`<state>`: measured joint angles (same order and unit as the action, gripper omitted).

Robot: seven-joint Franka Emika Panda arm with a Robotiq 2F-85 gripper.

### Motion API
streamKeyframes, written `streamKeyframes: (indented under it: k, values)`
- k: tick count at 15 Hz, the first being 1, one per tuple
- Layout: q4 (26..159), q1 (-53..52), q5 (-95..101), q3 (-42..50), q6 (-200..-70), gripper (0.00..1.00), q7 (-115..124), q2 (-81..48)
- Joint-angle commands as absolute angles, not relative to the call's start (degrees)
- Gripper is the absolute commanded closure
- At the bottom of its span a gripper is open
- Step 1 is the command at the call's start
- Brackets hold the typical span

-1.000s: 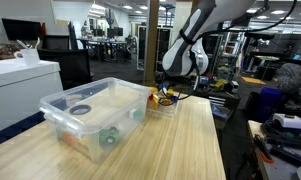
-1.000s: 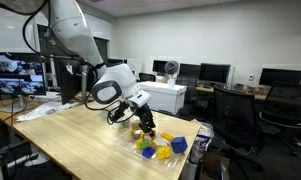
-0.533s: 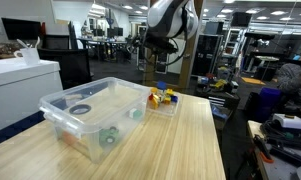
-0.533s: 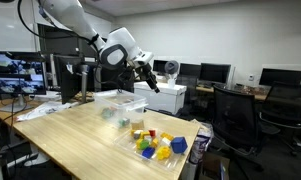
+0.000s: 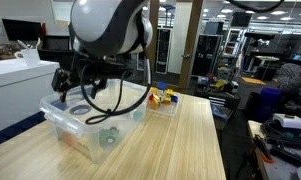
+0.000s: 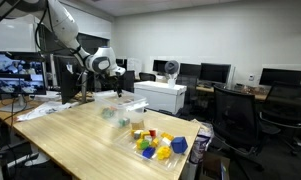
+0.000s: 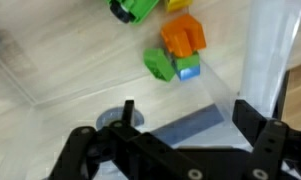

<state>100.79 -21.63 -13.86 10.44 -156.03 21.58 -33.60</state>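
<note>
My gripper (image 7: 190, 115) hangs open and empty above a clear plastic bin (image 7: 266, 50), its two black fingers (image 7: 254, 112) wide apart. Below it, on the bin's floor, lie an orange block (image 7: 182, 32), a green block (image 7: 158, 64) and a small blue block (image 7: 188, 69). A bright green piece (image 7: 135, 8) lies further off and a dark ring (image 7: 116, 118) sits close under one finger. In both exterior views the gripper (image 5: 63, 80) (image 6: 94, 74) is over the bin (image 5: 50, 100) (image 6: 118, 98), touching nothing.
The bin stands on a long wooden table (image 5: 180, 150). A small clear tray of coloured blocks (image 5: 162, 98) (image 6: 155, 143) sits past it near the table's end. Office chairs (image 6: 235, 115), desks and monitors surround the table.
The arm has risen from the tray of coloured blocks and swung across to above the clear bin. The jaws have opened wide.
</note>
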Motion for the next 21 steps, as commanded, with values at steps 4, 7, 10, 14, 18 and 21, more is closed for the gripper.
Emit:
streamKeyframes:
  k: [4,7,10,14,18,21]
  values:
    - [88.7,-13.3,-0.5,3.4,-138.9,0.0,11.1,-41.3]
    - [86.0,-11.4,3.7,2.2,-137.9,0.0,5.6,-42.6]
    - [84.3,-9.3,2.4,-0.6,-140.2,0.0,3.4,-45.3]
    - [84.2,-5.7,-0.2,-5.1,-143.8,0.0,0.5,-46.5]
    - [81.5,-4.4,-0.8,-7.2,-141.5,0.0,-3.4,-51.7]
    - [79.0,-4.4,-0.7,-7.4,-141.6,0.0,-4.1,-53.8]
